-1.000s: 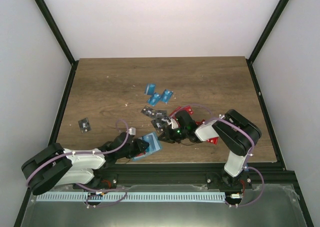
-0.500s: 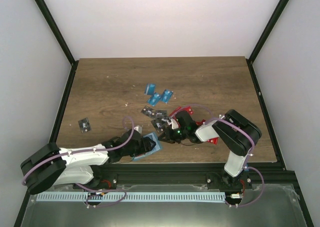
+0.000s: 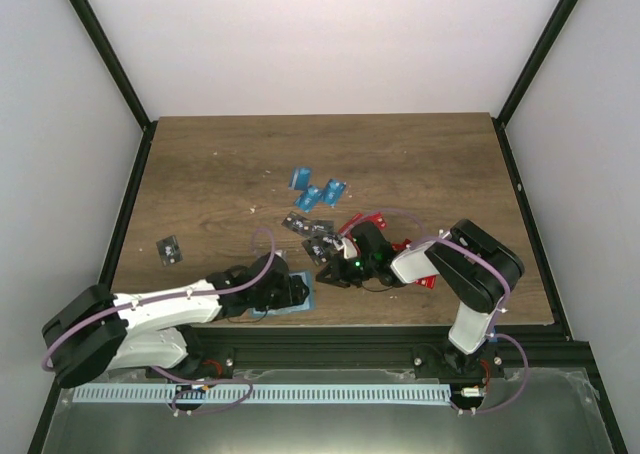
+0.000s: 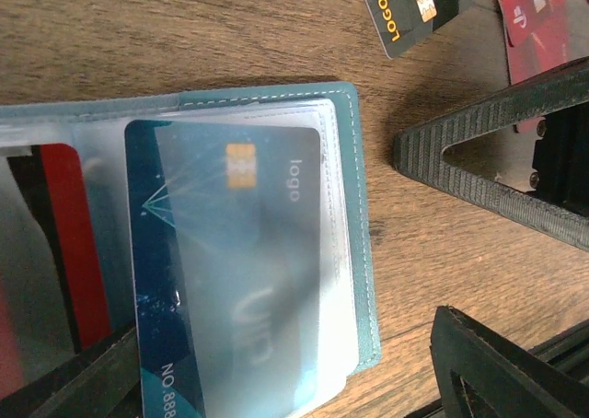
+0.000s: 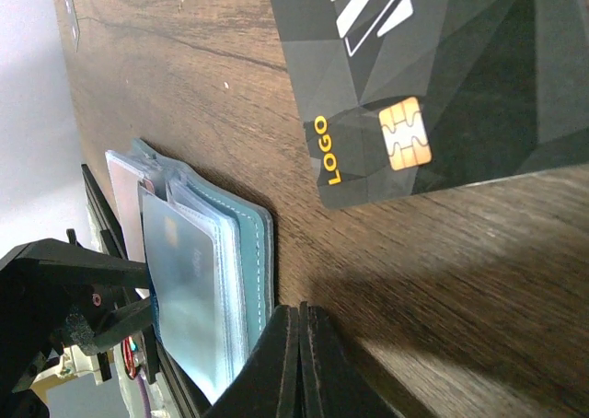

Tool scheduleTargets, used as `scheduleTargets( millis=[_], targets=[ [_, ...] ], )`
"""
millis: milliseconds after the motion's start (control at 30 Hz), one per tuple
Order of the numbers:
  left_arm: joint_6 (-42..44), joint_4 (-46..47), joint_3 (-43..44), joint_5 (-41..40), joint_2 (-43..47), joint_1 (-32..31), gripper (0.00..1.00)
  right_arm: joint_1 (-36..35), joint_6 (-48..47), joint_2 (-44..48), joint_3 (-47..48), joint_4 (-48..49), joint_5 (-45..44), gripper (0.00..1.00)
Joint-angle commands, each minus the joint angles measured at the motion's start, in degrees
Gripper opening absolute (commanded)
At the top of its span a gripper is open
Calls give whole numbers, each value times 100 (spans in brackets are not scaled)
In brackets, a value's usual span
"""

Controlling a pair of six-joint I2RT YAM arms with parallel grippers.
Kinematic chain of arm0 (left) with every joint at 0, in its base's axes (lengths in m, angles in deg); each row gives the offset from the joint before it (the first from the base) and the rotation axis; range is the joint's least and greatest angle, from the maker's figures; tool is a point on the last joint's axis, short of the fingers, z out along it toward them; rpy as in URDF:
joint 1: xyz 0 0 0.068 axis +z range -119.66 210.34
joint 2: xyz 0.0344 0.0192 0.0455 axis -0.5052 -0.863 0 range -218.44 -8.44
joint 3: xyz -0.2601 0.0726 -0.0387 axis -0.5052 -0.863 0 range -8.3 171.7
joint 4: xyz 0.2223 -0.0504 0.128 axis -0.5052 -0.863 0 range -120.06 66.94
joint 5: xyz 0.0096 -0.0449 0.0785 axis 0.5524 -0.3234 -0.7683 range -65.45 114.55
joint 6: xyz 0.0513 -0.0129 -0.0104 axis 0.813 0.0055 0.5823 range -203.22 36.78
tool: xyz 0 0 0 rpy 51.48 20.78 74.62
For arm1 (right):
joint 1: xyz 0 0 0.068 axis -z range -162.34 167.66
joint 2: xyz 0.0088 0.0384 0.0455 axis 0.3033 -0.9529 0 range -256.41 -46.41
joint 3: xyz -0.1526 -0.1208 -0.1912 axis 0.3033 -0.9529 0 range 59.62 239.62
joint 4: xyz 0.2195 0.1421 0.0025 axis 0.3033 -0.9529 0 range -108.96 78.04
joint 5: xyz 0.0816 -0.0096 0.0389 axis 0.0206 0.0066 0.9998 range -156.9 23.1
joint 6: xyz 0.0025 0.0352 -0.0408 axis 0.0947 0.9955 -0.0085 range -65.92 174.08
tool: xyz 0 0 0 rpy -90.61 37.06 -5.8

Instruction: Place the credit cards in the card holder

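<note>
Left arm low along the brown wooden table's point(image 3: 400, 154) near edge. Left gripper point(image 3: 296, 292) spread, gripping nothing, over the open flat teal card holder point(image 4: 354, 206), which lies there. Right gripper point(image 5: 300, 344) clenched, empty, beside a black chip card point(image 5: 442, 77).

On the brown wood-grain table point(image 3: 200, 164), the black left gripper point(image 3: 288, 290) hangs over the flat teal rectangular card holder point(image 3: 306, 301) near the front edge. The black right gripper point(image 3: 326, 274) points left, just beside the holder's far right corner. Behind them lie small thin credit cards: three bright blue cards point(image 3: 312, 195) clustered mid-table, three black cards point(image 3: 298, 223) just nearer, red cards point(image 3: 365, 221) partly under the right arm, and a lone black card point(image 3: 169, 249) well apart to the left.
</note>
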Motion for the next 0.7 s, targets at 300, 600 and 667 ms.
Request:
scheduleTargets(
  millis=[300, 600, 667],
  targets=[
    [856, -1200, 742, -354, -744, -39, 86, -88, -95, -73, -250, -652, -221, 1],
    [657, -1842, 1471, -925, -1488, -443, 89, -116, -137, 9, -245, -701, -223, 1],
    [558, -1967, 1694, -1059, -1776, -620, 89, -119, -124, 44, -272, -657, -194, 1]
  ],
)
